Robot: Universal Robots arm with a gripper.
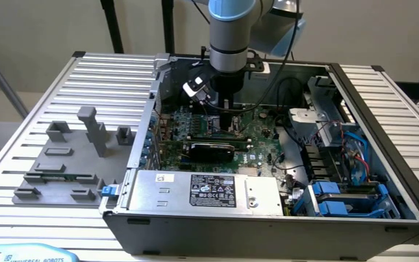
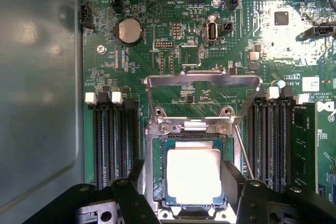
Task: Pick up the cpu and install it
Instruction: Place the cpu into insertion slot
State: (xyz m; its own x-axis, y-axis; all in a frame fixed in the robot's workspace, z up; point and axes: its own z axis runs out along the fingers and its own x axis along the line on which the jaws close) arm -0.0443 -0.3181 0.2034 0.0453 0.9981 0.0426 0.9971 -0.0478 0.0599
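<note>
Cpu lying in socket frame, end effector open, straddling it

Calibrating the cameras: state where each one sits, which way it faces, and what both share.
Exterior view: set apart, high up, looking down into the open computer case; the arm reaches in.
Wrist view: on the wrist, facing down at the cpu in its socket; the open gripper flanks it.
Shared: the green motherboard.
</note>
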